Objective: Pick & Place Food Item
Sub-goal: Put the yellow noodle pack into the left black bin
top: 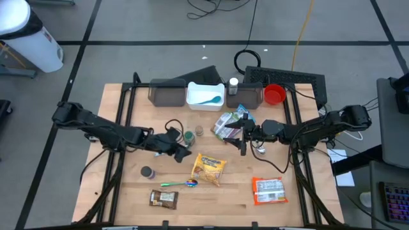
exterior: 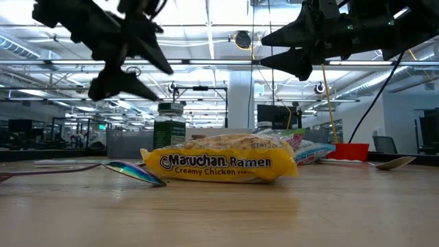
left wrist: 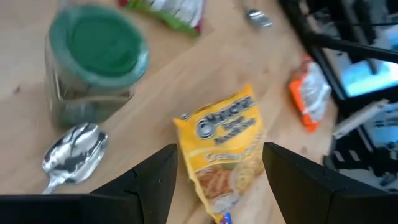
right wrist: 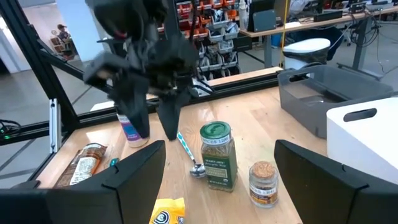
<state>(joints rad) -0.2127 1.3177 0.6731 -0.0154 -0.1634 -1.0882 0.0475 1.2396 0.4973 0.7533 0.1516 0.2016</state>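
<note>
Lying near the middle of the table, a little toward its front edge, is a yellow ramen packet printed "Maruchan Ramen Creamy Chicken", the words readable in the low view. Nothing grips it. The left gripper hangs above the wood just beside the packet's left end, its fingers spread apart with nothing between them. The right gripper hovers over the table's centre-right, fingers spread wide and empty.

Along the back edge stands a row of containers: a dark grey bin, whose contents I cannot make out, a white bin holding something teal, another dark bin, and a red bowl. A small white bottle stands in the second dark bin.

A glass jar with a green lid, filled with dried green herbs, stands just beside the left gripper; its label is too small to read. Next to it stands a smaller spice jar with a cork-coloured top. A silver spoon lies near the green-lidded jar. A crumpled green and white bag lies behind the right gripper.

Toward the front edge lie an orange and white packet, a brown wrapped bar, a shiny coloured spoon and a small grey-capped bottle.
</note>
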